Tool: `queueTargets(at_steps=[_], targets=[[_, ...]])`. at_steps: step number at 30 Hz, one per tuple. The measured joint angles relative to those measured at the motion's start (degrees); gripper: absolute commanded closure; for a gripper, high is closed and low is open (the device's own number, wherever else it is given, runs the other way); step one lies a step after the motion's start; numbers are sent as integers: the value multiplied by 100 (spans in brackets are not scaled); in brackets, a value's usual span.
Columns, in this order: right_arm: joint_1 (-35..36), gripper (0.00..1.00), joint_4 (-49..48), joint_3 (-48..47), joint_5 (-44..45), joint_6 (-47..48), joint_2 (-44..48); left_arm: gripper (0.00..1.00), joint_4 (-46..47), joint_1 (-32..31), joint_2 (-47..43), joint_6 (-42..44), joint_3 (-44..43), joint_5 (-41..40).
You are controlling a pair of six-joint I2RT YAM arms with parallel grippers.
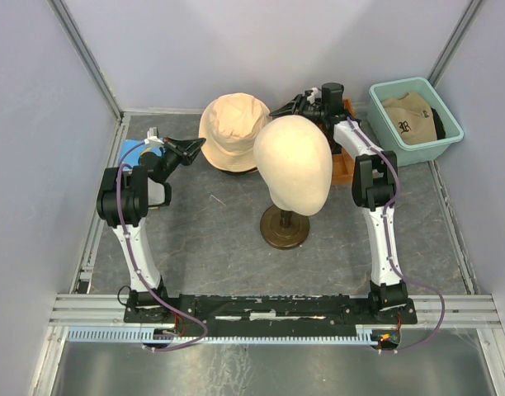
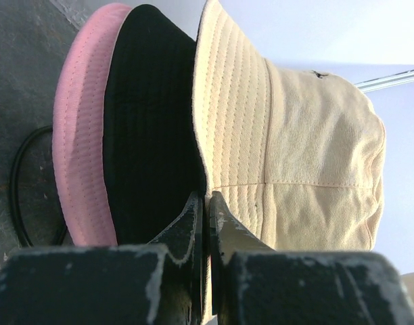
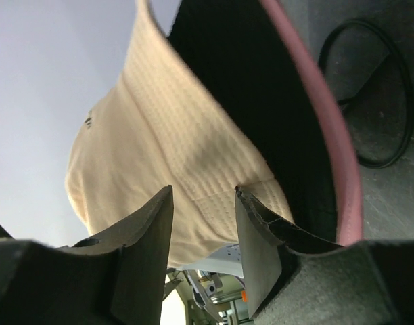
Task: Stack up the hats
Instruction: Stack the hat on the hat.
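So, two-claw hat duty. The beige hat (image 1: 234, 122) sat on top of the pile at the back of the table (image 1: 211, 223), just left of the mannequin head (image 1: 292, 161) on its brown stand (image 1: 285, 229). From my left wrist I could see the layers edge-on: pink hat (image 2: 82, 128) at the bottom against the table, a black layer (image 2: 149, 122) over it, beige on top. Honestly couldn't tell if that black bit was its own hat or just a lining.

My left claw (image 1: 195, 146) was right at the left edge of the beige brim with the fingers (image 2: 190, 223) pressed together, no gap. The brim edge ran straight down toward the tips, but whether any cloth was pinched in there, I couldn't say.

My right claw (image 3: 203, 223) was round the back, behind the mannequin head on the pile's right side. Its jaws stood apart at a middling width with nothing clamped; the beige brim just showed through the gap, with the pink rim off to the right.

The tan cap (image 1: 408, 120) with the black emblem was well apart from all that, lying in the teal tub (image 1: 434, 149) at the far right corner.
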State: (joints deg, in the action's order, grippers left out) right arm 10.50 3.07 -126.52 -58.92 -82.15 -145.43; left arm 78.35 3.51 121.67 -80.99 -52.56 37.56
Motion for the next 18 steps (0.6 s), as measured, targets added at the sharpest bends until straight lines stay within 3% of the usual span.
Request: queueTargets(at_steps=[18], targets=[[-186, 48, 1097, 13, 372, 925, -181, 97, 28, 28, 63, -15, -125, 42]])
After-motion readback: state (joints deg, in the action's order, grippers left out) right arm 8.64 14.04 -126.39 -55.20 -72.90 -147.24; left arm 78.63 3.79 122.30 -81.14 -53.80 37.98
